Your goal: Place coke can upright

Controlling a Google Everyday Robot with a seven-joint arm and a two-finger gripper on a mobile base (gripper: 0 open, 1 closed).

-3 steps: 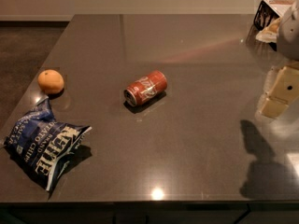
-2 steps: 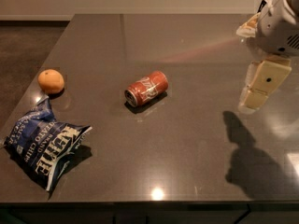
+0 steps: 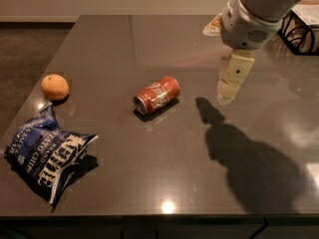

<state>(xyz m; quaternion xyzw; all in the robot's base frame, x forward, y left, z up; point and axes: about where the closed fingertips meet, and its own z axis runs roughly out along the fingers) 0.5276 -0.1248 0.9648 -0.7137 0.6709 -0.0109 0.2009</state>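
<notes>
The coke can (image 3: 157, 94), red with white script and silver ends, lies on its side near the middle of the dark table (image 3: 149, 183), its silver end facing front left. My gripper (image 3: 228, 86) hangs from the white arm at the upper right. It is above the table, to the right of the can and apart from it, and holds nothing that I can see. Its shadow falls on the table to the right of the can.
A round orange fruit (image 3: 55, 86) sits near the table's left edge. A crumpled blue chip bag (image 3: 47, 156) lies at the front left corner. A black wire rack (image 3: 301, 31) with papers stands at the back right. The table's front edge is close.
The arm and gripper have moved left from the right edge of the view toward the can. The can, orange and bag have not moved.
</notes>
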